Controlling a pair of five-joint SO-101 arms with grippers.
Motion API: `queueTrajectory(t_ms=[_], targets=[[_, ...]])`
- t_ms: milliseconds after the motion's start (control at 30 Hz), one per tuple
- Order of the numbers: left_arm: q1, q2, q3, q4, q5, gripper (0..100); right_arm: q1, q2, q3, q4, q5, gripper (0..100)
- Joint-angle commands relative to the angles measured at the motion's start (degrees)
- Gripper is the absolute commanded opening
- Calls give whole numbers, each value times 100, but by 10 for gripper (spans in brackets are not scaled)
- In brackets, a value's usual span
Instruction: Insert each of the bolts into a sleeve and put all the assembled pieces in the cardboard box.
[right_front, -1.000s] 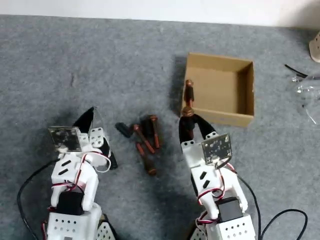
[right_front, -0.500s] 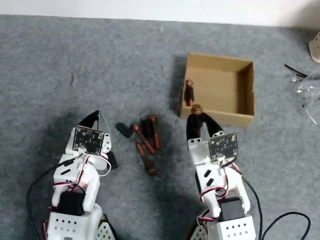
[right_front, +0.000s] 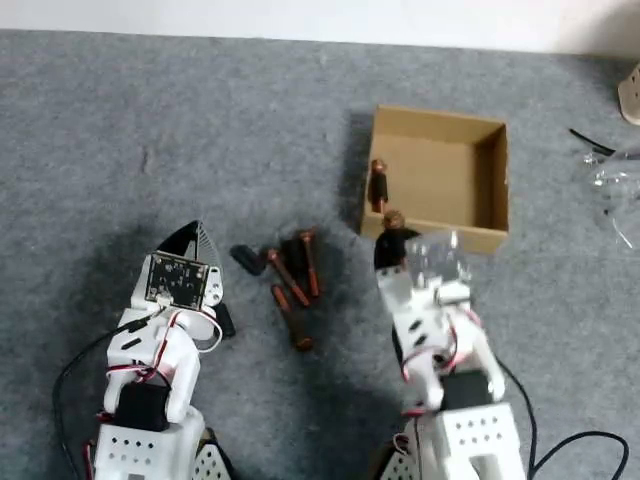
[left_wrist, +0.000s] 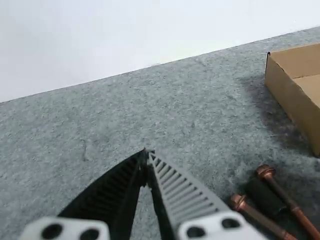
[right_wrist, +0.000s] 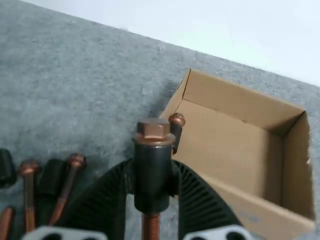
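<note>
Right arm (right_front: 440, 340) jaws pinching sleeve (right_wrist: 151, 172) with bolt (right_wrist: 152, 131) through it, at box (right_wrist: 240, 100) near wall. Left arm (right_front: 165, 340) jaws pressed together, beside loose bolts (right_front: 292, 290) on bench (right_front: 100, 130).

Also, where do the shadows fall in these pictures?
High view: dark shadow on the carpet beside the cardboard box, on the loose bolts' side; left wrist view: shadow along its wall; right wrist view: shadow outside its corner.

One cardboard box (right_front: 437, 118), two bolt-and-sleeve assemblies (right_front: 378, 186), three loose bolts (right_front: 309, 265), at least two loose sleeves (right_front: 248, 259), two arms (right_front: 165, 335).
</note>
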Motion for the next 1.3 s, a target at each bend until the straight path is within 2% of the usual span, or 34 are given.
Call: queueTrajectory(t_ms=[0,200,400,567,667,1133,1200,1267], targets=[[66,-66,92,-26,-26,7,66,1956,-1886,-57,44,6],[66,-57,92,-26,-26,7,330,4576,-4101,-22,35,6],[57,-75,92,-26,-26,7,734,6484,-5411,-22,9,6],[57,-75,92,-26,-26,7,1024,7574,-5895,-13,-905,6],[57,-75,92,-26,-26,7,1024,7890,-5938,-13,-1090,6],[57,-75,92,-26,-26,7,936,8409,-5912,-13,-1064,12],[57,-75,92,-26,-26,7,980,8435,-5912,-13,-1064,60],[57,-75,92,-26,-26,7,1015,8453,-5903,-13,-1073,148]])
